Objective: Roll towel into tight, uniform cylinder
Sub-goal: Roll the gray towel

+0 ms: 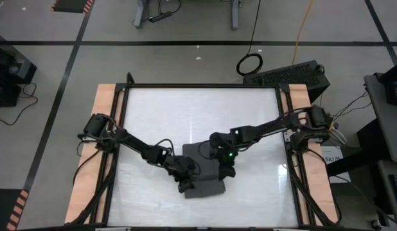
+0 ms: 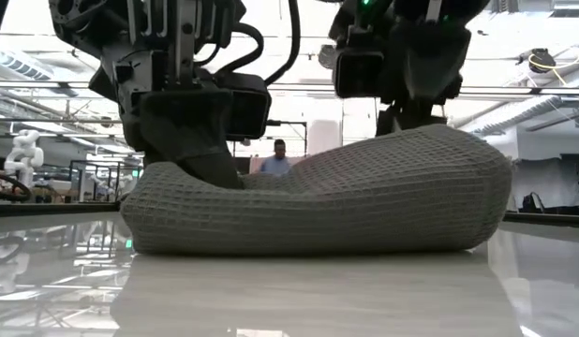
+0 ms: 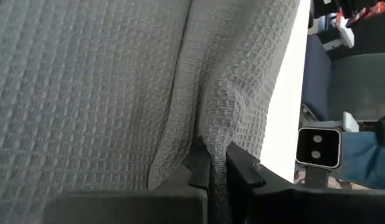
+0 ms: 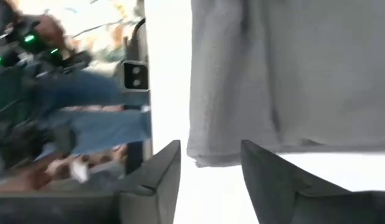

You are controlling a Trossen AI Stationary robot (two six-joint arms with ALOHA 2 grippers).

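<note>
Jaws: left gripper [image 3: 216, 163] pinches the towel [image 1: 203, 186]; right gripper [image 4: 210, 163] parted, empty, at towel's 3 o'clock. I fear unrolling.

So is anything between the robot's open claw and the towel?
Nothing visible. The right gripper has its fingers apart with only bare table between them and the towel edge just ahead. The left gripper is already pinching a fold.
</note>
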